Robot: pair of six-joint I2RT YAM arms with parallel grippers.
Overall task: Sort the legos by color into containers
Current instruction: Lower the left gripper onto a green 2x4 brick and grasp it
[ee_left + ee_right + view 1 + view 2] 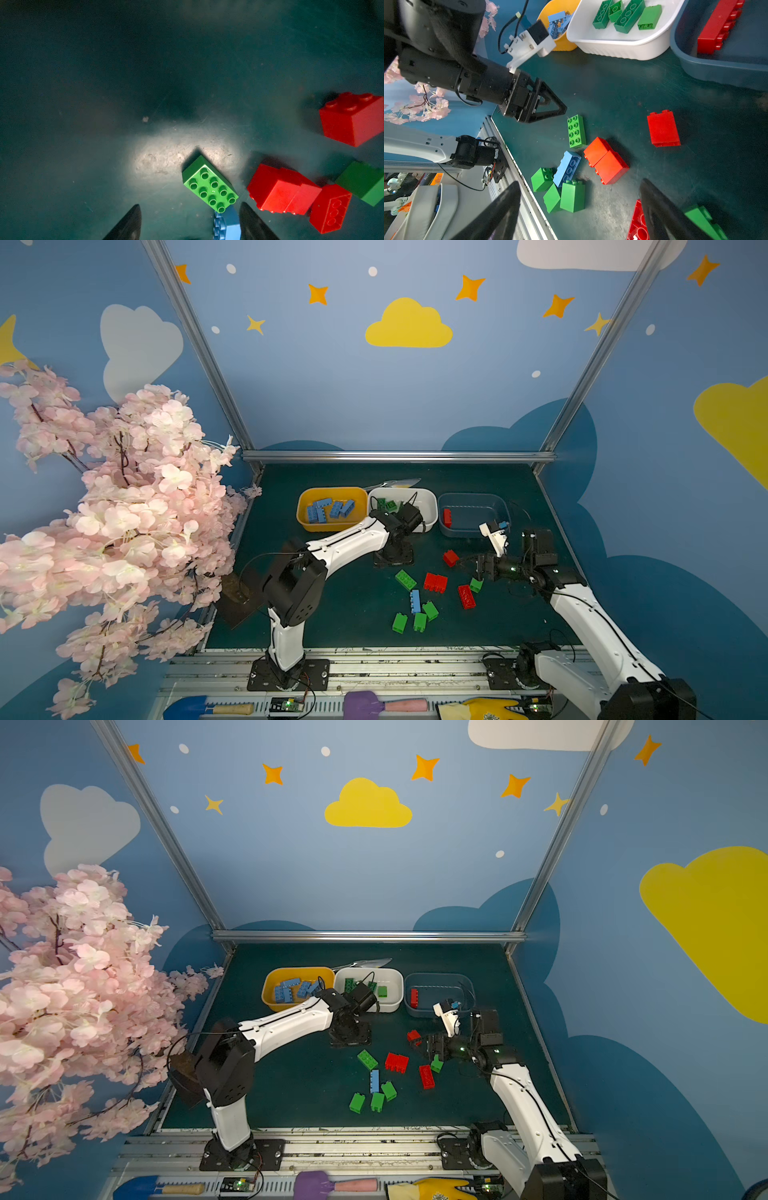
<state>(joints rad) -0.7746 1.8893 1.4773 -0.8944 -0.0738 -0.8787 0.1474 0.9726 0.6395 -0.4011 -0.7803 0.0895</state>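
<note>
Loose legos lie mid-mat: a green eight-stud brick [405,579], a red pair [435,583], a blue brick [415,600], three green bricks [419,621], a long red one [466,596] and a red block [450,558]. My left gripper [190,204] hangs open and empty over bare mat, just behind the green eight-stud brick [209,190]. My right gripper [580,181] is open and raised well above the mat, near the long red brick [638,224]. The yellow tub [303,506] holds blue bricks, the white tub [430,506] green ones, and the blue-grey tub [473,526] one red brick.
A pink blossom branch [104,510] overhangs the mat's left edge. A metal scoop [395,483] lies behind the tubs. In front of the mat runs a metal rail [415,668], with a purple spade [374,704] and a yellow glove [478,709] beyond it.
</note>
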